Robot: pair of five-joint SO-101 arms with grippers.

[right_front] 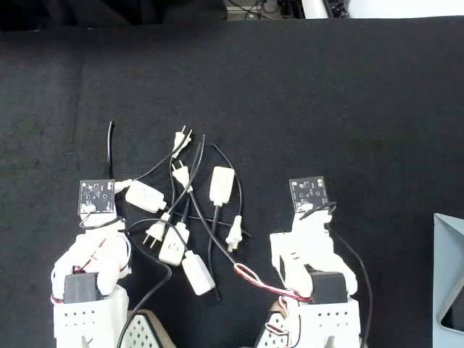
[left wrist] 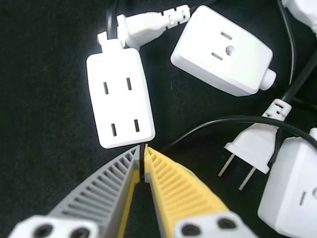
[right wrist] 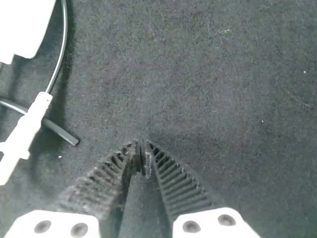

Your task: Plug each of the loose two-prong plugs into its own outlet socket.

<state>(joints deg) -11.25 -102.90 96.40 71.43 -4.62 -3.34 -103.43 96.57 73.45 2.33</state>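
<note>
My left gripper (left wrist: 143, 152), with one grey and one yellow finger, is shut on nothing, its tips just short of a white double outlet block (left wrist: 119, 106). Beyond lie a single outlet socket (left wrist: 223, 52) and a loose two-prong plug (left wrist: 250, 151) on a black cord. My right gripper (right wrist: 141, 148) has black fingers, is shut and empty, and hangs over bare cloth; a white plug (right wrist: 22, 134) lies off to one side. From above, several sockets (right_front: 221, 185) and plugs (right_front: 234, 233) form a tangle between the left arm (right_front: 90, 261) and the right arm (right_front: 312, 254).
A black cloth (right_front: 348, 109) covers the table, with open room at the back and right. Black cords (right_front: 206, 225) criss-cross the cluster. A grey bin edge (right_front: 449, 275) stands at the far right. A red and white wire (right_front: 257, 283) runs by the right arm's base.
</note>
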